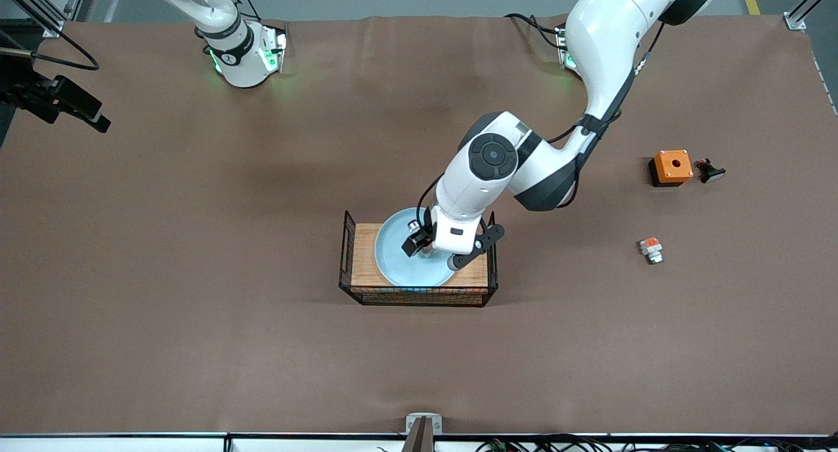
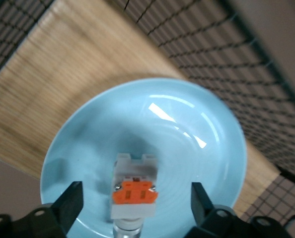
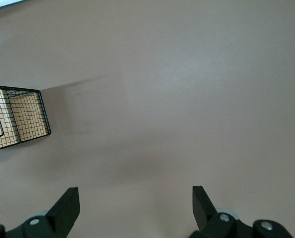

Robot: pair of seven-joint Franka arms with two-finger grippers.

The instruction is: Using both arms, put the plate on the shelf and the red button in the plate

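Left hand (image 2: 136,203) spread wide over red button (image 2: 133,191) on plate (image 2: 187,129), right hand (image 3: 135,208) wide apart, waiting.

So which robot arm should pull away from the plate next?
The left arm, probably. Its left gripper hangs open over the plate, with the red button lying there between its fingers. The right gripper waits open over bare table, near its base.

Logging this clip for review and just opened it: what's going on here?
The left end effector hangs open over the plate, which sits in the wire basket on its wooden base. The red button lies on the plate between the spread fingers, apparently released. The right end effector waits, open, over bare table. A look-alike piece and an orange box lie toward the left arm's end.
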